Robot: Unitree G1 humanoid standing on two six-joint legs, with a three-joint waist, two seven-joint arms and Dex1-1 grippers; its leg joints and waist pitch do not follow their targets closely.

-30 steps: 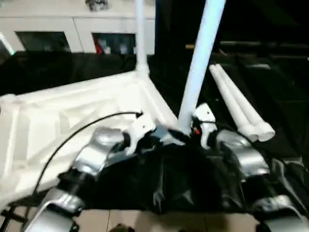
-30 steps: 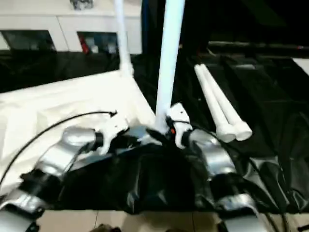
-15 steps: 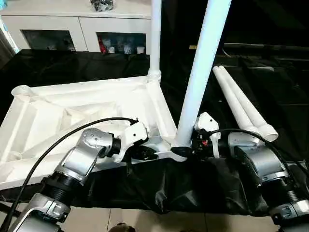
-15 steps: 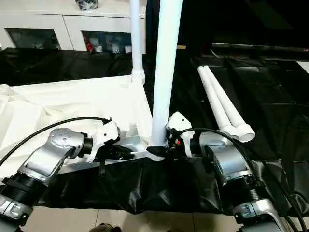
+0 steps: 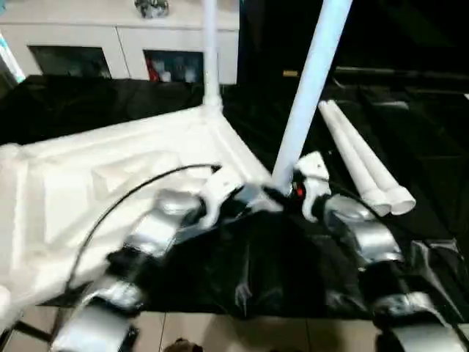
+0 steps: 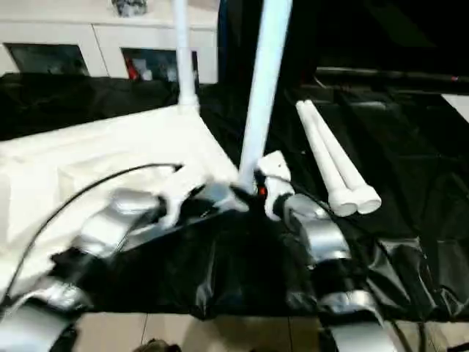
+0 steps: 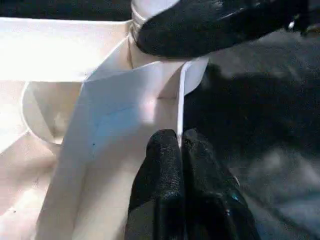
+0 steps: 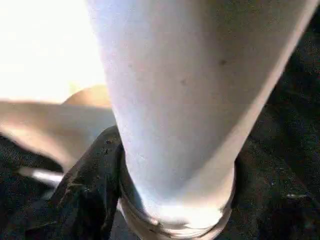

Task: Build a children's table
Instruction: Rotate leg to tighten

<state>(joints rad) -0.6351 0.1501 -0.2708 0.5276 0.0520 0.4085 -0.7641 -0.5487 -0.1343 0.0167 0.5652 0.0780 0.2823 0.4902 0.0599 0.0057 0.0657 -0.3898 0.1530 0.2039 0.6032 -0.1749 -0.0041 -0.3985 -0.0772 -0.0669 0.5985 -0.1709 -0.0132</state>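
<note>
The white table top (image 5: 95,183) lies upside down, ribbed underside up, on the black-draped worktop (image 5: 410,147), occupying the left half of the scene. One leg (image 5: 211,51) is seen standing in the far right corner socket. A second leg (image 5: 311,81) rises, leaning slightly, from the near right corner socket (image 7: 150,65). Two spare legs (image 5: 363,165) are laid side by side on the cloth to the right, touching each other and well apart from the top. The left hand (image 7: 179,150) is closed together on the thin raised rim (image 7: 181,110) just beside the near right socket, so the top is pinned. The right hand (image 8: 150,210) is clamped around the base of the near leg, one black finger (image 8: 87,185) being seen wrapped beside its collar. The parts are judged to be hollow moulded plastic: light, stiff, smooth and rather slippery, not fragile, though the thin rim may flex under a hard pinch. The long tapered leg is expected to lever strongly about its base, so hold is best taken low, near the collar, as at present. The top is best restrained at a rim or rib close to the socket being worked. Whether the near leg is fully seated cannot be told.
</note>
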